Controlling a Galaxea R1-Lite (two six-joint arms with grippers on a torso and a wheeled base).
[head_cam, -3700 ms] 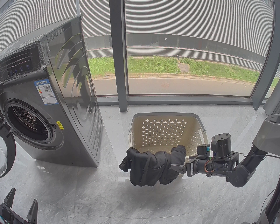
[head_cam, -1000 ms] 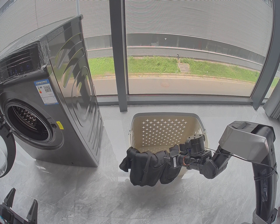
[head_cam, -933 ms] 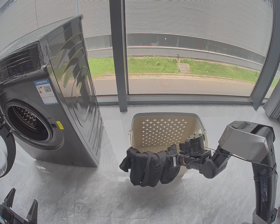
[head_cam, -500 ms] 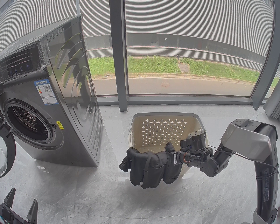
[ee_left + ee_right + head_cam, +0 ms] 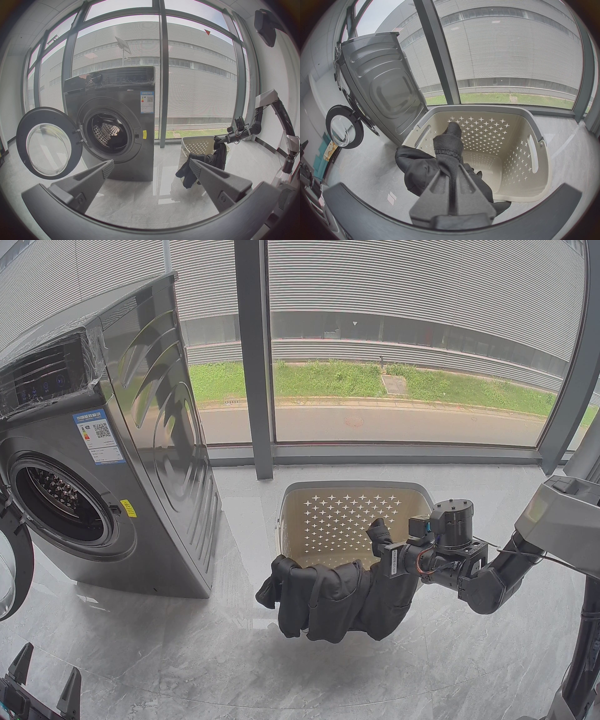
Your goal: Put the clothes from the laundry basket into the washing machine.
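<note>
The black garment (image 5: pixel 337 605) drapes over the near rim of the laundry basket (image 5: pixel 350 515). 1 end is raised above the rim in the right gripper (image 5: pixel 381 551), which is clamped tight on the fabric. The washing machine (image 5: pixel 94 446) stands to the left, its door (image 5: pixel 48 142) wide open. The left gripper (image 5: pixel 49 671) sits low, spread apart and holding nothing.

My right tool (image 5: pixel 382 550) has advanced to the black garment (image 5: pixel 337 602), clamped onto it, and raised the gripped end above the near rim of the laundry basket (image 5: pixel 356 485).
</note>
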